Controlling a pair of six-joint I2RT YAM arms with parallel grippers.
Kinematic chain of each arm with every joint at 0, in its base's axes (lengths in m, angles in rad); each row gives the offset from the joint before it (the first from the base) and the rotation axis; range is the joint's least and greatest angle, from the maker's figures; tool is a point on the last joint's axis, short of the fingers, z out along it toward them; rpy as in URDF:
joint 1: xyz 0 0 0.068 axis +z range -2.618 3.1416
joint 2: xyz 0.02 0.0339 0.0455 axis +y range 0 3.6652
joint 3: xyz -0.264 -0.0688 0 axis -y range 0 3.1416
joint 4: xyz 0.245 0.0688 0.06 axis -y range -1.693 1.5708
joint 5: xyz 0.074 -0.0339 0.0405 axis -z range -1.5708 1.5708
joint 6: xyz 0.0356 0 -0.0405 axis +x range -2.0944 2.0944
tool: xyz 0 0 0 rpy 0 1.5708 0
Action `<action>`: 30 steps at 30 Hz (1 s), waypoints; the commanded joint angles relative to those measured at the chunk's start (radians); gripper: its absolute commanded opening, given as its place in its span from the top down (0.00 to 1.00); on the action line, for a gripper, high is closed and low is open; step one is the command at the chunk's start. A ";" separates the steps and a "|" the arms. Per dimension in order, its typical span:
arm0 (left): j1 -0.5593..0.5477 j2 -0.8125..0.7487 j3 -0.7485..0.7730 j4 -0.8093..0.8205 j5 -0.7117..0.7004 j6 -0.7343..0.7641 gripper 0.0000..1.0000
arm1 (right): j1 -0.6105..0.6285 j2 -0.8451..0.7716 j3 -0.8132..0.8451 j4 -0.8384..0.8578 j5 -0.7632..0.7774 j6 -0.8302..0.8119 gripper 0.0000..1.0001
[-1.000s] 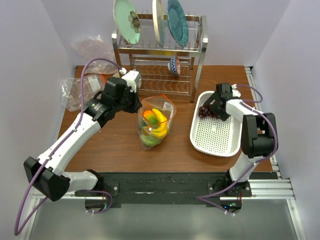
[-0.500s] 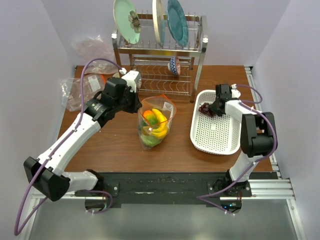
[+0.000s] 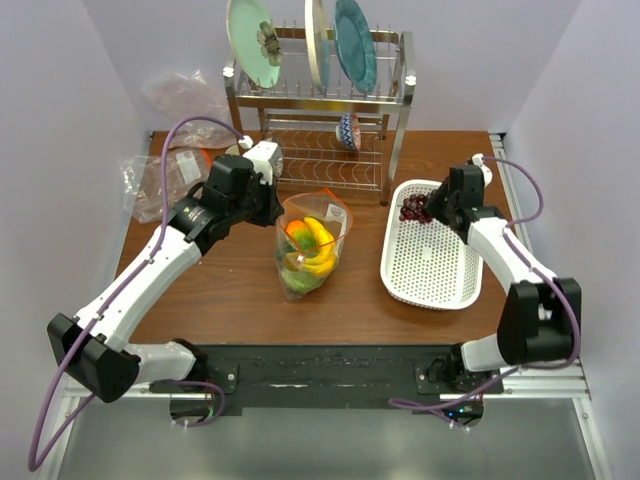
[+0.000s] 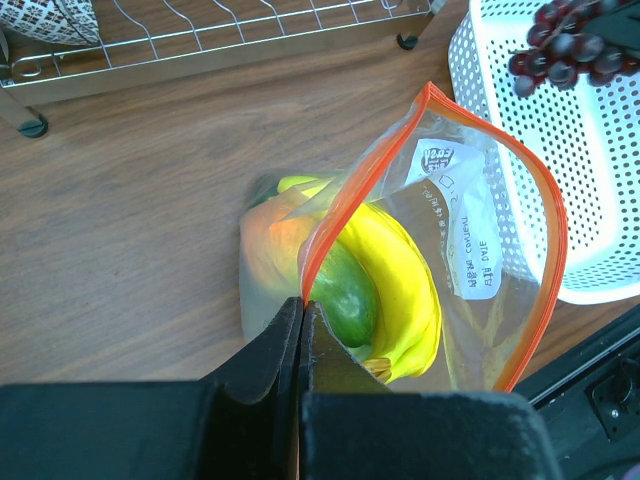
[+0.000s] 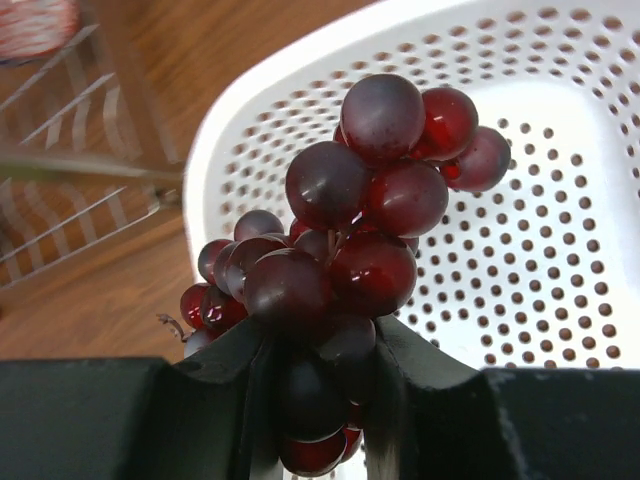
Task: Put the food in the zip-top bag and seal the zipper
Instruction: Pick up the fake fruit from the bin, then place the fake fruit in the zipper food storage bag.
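Tabletop (image 3: 230, 290) of brown wood carries the zip-top bag (image 3: 312, 245) at its centre, standing upright with its mouth gaping. Yellow bananas (image 4: 405, 280) and a green and orange mango (image 4: 275, 245) lie inside. To the right sits a white mesh basket (image 3: 430, 270). The left end effector (image 4: 303, 310) is pinched fully together on the zipper (image 4: 431, 92) at the bag's left rim. The right end effector (image 5: 320, 350) is closed narrowly around the dark grapes (image 5: 350, 200), the bunch held between its fingers over the basket's far left corner. Farthest back stands a wire dish rack (image 3: 320, 130) with plates (image 3: 355, 40) on edge.
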 commanded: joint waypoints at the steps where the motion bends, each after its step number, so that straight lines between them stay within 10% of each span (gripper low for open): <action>1: 0.004 -0.027 0.009 0.033 -0.010 -0.013 1.00 | -0.002 -0.150 -0.003 0.078 -0.144 -0.120 0.88; 14: 0.004 -0.027 0.009 0.033 -0.013 -0.011 1.00 | 0.050 -0.405 0.025 0.156 -0.499 -0.179 0.85; 30: 0.003 -0.030 0.022 0.021 -0.010 -0.015 1.00 | 0.453 -0.330 0.202 0.119 -0.333 -0.396 0.86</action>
